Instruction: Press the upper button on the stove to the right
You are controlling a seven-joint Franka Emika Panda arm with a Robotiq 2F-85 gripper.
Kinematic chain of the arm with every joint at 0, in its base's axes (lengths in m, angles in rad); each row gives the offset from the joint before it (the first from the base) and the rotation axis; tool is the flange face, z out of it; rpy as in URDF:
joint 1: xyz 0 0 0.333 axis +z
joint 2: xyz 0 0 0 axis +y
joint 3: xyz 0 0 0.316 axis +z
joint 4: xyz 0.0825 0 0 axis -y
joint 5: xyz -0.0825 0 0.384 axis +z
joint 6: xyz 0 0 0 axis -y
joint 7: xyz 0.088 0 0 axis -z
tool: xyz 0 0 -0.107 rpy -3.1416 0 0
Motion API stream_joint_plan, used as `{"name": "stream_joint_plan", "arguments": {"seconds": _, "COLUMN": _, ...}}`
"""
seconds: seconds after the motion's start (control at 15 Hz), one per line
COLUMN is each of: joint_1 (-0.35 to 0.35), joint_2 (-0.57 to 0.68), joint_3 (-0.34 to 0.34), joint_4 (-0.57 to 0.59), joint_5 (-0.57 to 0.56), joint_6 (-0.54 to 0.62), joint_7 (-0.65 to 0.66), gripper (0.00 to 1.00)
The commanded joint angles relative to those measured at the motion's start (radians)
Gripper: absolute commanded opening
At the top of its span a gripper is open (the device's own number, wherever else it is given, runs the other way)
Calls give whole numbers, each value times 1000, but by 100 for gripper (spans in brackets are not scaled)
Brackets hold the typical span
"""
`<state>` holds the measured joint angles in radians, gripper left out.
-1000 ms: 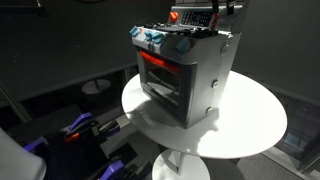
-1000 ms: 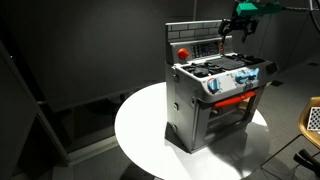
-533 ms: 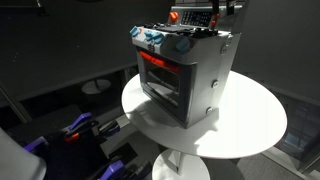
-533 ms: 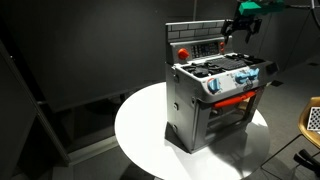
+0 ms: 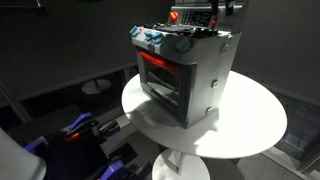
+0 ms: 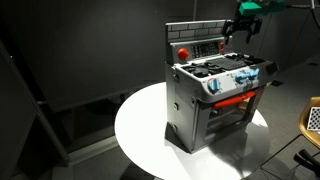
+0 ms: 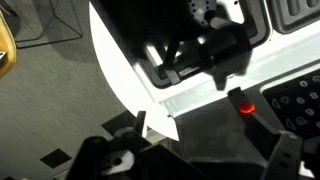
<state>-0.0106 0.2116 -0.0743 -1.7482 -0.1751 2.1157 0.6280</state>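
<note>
Hardly anything has moved since half a second ago: arm and oven sit where they were. In an exterior view, the small silver-grey toy stove with a red-trimmed glass door (image 5: pixel 185 75) stands upright on the round white bench (image 5: pixel 255 120), its blue-and-white knobs along the top front edge, and the dark gripper (image 5: pixel 222 12) is just at the upper edge of its raised back panel. In an exterior view from the opposite side, the stove (image 6: pixel 215 95) stands toward the bench's (image 6: pixel 140 130) far edge, and the gripper (image 6: pixel 238 30) hangs at the panel's upper corner, opposite a round red button (image 6: pixel 182 52). In the wrist view, the gripper (image 7: pixel 205 58) is a dark mass above the bench (image 7: pixel 120 70); how far its jaws are parted cannot be told, and nothing is seen in its grasp.
</note>
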Motion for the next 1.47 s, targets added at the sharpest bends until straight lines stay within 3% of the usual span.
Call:
{"name": "stream_joint_plan", "arguments": {"seconds": 0.0, "joint_1": 8, "joint_2": 6, "joint_3": -5, "joint_4": 21, "joint_5": 15, "joint_6": -12, "joint_7": -2, "gripper": 100}}
{"name": "stream_joint_plan", "arguments": {"seconds": 1.4, "joint_1": 10, "joint_2": 62, "joint_3": -9, "joint_4": 78, "joint_5": 20, "joint_6": 21, "joint_7": -9, "gripper": 100}}
